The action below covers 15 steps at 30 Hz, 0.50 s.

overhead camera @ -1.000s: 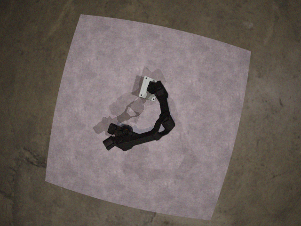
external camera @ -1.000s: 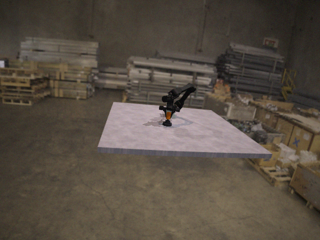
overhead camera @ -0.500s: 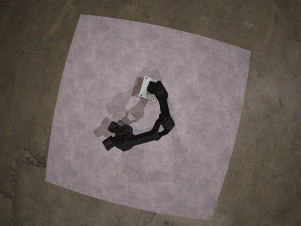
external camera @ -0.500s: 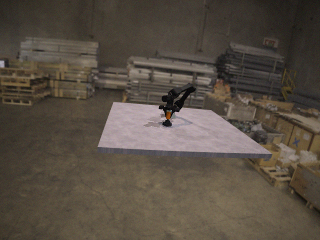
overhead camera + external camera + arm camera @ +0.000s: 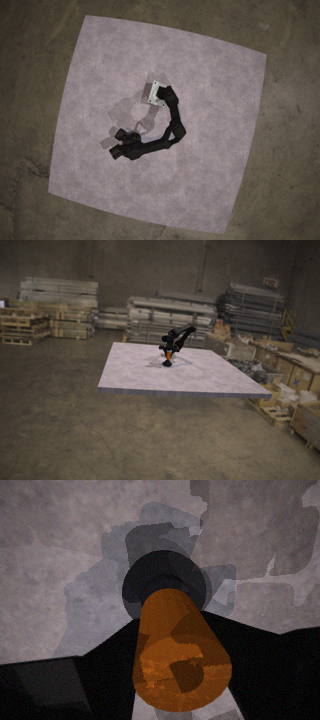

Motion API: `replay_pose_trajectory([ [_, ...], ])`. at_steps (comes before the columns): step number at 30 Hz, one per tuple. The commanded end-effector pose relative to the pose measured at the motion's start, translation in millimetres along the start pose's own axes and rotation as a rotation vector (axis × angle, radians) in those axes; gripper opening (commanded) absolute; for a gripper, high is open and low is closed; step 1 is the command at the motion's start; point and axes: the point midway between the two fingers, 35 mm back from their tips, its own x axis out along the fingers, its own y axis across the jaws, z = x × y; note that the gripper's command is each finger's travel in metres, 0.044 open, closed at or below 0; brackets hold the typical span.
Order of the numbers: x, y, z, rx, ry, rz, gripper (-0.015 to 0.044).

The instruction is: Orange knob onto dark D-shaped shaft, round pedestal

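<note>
The orange knob is upright between the fingers of my gripper, which is shut on it. A dark D-shaped hole shows in the knob's near end in the wrist view. The dark round pedestal stands on the table just under the knob. In the exterior view the knob's lower end is above the pedestal, with a short dark piece of the shaft between them. Whether the shaft's tip is inside the knob is hidden.
The arm's pale base plate is bolted to the pinkish-grey table, and the arm bends round from it to the pedestal. Shadows of the arm fall on the table around the pedestal.
</note>
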Motion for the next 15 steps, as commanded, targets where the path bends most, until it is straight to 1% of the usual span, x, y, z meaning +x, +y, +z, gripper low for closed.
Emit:
replay_pose_trajectory([
  [1,-1.4,0.2,1.0,0.002,-0.003,-0.001,0.0],
  [15,-0.9,-1.2,-0.6,0.002,-0.002,-0.001,0.0],
])
